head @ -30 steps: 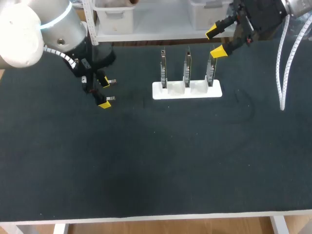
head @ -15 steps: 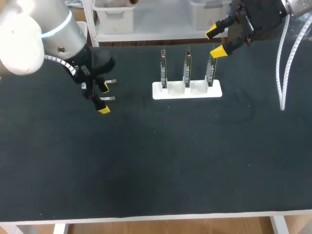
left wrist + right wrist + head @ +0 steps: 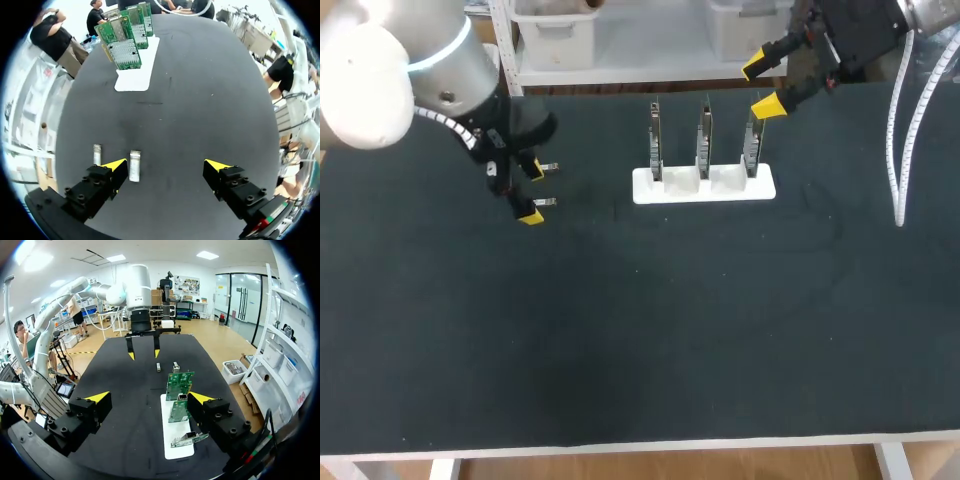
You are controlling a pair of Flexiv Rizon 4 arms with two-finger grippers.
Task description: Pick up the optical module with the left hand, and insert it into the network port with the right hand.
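— Anything new with the left gripper (image 3: 533,193)?

— Barely. Half a second ago it sat a touch nearer the table's front edge. Now it is back about where it was a second ago, at the far left of the mat (image 3: 650,330). Its fingers are spread wide and grip nothing.

— And the modules?

— Both lie flat on the mat, right where they lay before. From the left wrist, the first module (image 3: 134,165) lies inside the gap, just beside one yellow tip. The second module (image 3: 97,151) lies outside that same finger, roughly parallel to the first.

— Is either one picked up?

— No, both are down on the mat.

— What about the right gripper (image 3: 761,87)?

— It hasn't moved. It hangs with its fingers apart and empty at the table's far edge, by the rightmost card (image 3: 752,145).

— And the cards (image 3: 705,135)?

— There are three green ones, upright in a row in the white stand (image 3: 704,186), same as before. They stand well apart from the modules, off to the right of the left gripper. No module is in any of them.
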